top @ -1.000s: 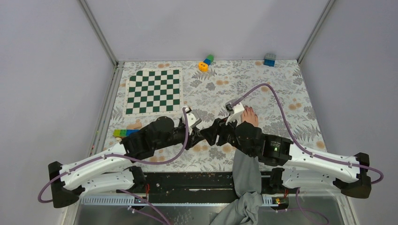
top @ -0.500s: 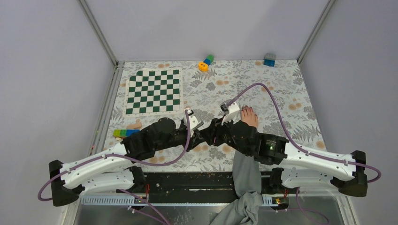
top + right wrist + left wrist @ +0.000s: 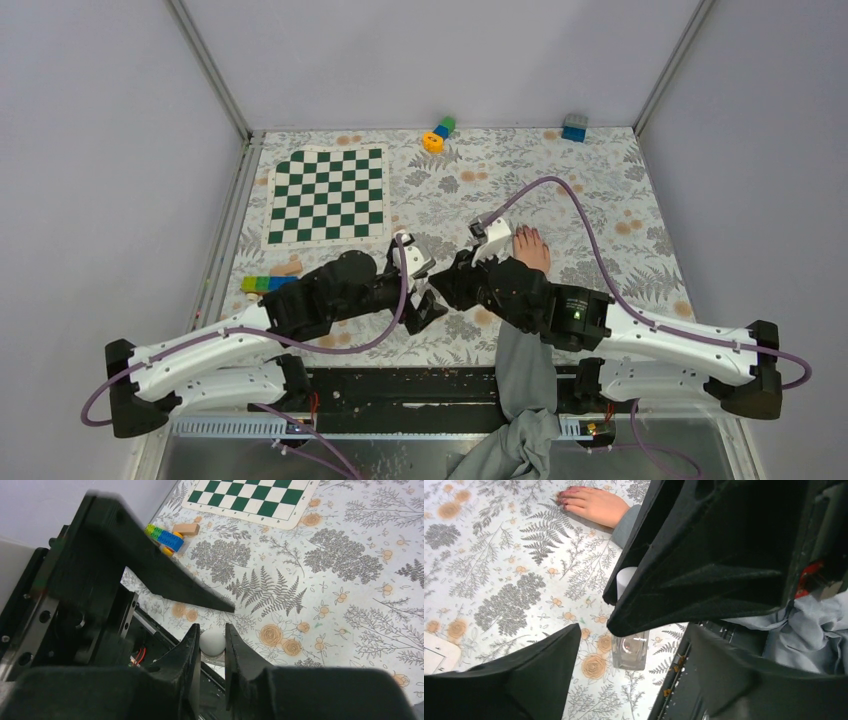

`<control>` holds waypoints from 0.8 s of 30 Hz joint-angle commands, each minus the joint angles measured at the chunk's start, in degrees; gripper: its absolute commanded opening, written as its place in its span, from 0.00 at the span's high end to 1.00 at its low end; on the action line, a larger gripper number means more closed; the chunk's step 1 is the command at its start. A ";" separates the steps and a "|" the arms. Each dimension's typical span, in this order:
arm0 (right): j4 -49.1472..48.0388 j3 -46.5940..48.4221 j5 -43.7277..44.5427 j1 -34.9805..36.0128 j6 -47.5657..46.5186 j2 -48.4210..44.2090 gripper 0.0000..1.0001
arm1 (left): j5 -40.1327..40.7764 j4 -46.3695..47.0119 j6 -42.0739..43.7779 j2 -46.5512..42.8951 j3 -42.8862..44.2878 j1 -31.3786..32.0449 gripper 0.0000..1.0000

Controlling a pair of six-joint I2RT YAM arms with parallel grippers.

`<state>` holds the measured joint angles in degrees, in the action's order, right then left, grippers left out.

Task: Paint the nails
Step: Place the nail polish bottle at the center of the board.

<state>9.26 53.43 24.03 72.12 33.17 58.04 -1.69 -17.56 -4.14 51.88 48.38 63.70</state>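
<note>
Here the left gripper [image 3: 634,628] stands wide open astride a small clear bottle [image 3: 630,652] by the tabletop's near edge, while the right gripper [image 3: 212,632] pinches its white cap [image 3: 212,644]. The hand [image 3: 531,250] lies flat right of mid-table, its dark-red nails [image 3: 565,499] toward the far edge.

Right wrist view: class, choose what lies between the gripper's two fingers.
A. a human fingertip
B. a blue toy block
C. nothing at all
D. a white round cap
D: a white round cap sits in the narrow gap between the fingers of the right gripper, with a dark finger pressed against each side of it.
</note>
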 commanded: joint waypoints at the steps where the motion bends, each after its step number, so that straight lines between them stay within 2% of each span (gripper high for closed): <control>1: -1.15 0.28 5.48 0.26 -2.45 -2.40 1.00 | -1.01 4.14 -0.40 -1.12 2.30 0.31 0.02; 7: -0.98 -2.47 15.52 -0.19 -10.00 -3.14 1.00 | -2.86 5.88 -0.10 -3.86 1.61 0.16 0.01; 12: -2.66 -7.03 18.57 -5.38 -16.28 -3.68 1.00 | 0.86 5.50 -0.57 -7.59 1.98 -2.35 0.01; 18: -16.46 -18.42 16.78 -13.46 -22.81 -4.57 1.00 | 3.59 2.80 -2.45 -8.86 3.97 -12.75 0.01; 21: -27.05 -23.44 14.63 -16.67 -26.76 -2.17 1.00 | 0.55 -0.04 -5.80 -8.51 4.00 -21.68 0.01; 24: -35.84 -26.60 10.57 -20.21 -29.74 2.45 1.00 | 0.63 0.47 -7.22 -11.21 1.19 -26.42 0.01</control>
<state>-9.08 29.15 37.63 55.51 9.72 56.55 -1.04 -17.23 -8.01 43.16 50.19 42.00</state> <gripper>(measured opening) 0.231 0.985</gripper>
